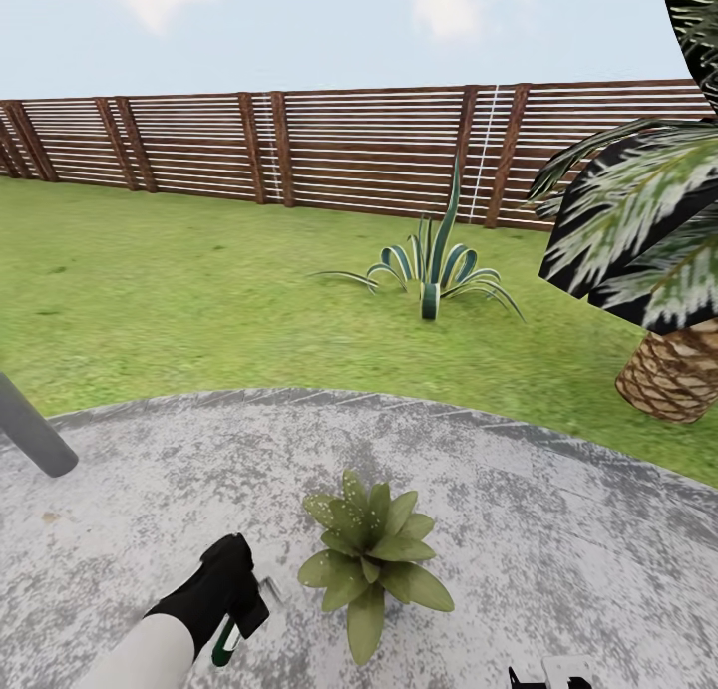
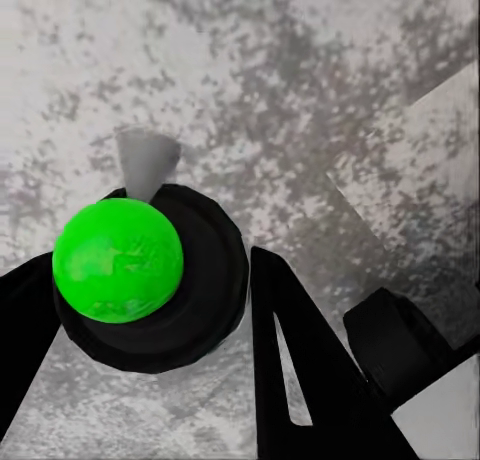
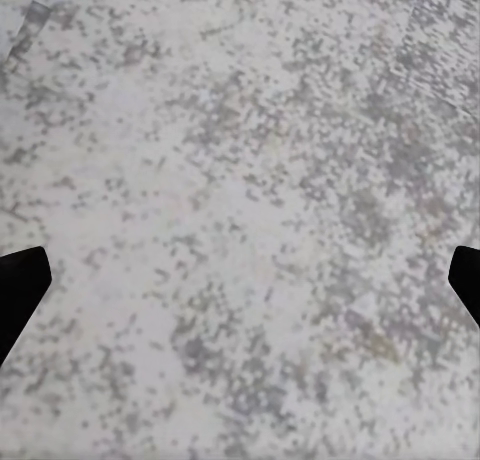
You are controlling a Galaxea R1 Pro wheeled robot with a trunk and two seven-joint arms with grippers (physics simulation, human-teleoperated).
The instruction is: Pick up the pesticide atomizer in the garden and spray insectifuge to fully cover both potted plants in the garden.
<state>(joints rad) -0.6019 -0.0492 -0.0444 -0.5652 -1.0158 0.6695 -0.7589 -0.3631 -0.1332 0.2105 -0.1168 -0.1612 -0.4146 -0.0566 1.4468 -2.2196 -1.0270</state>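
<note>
My left gripper hangs low over the grey paving, shut on the pesticide atomizer; its pale trigger head points toward the plant beside it. In the left wrist view the atomizer is seen end-on as a bright green round inside a black ring, with a grey nozzle, between the two dark fingers. One potted plant, a low rosette of broad green leaves, stands on the paving just right of that gripper. My right gripper is open over bare paving, and a bit of it shows at the bottom edge.
The mottled grey paved circle is bordered by lawn. A striped agave grows on the grass ahead, a palm at the right, a grey bollard at the left. A brown slat fence closes the back.
</note>
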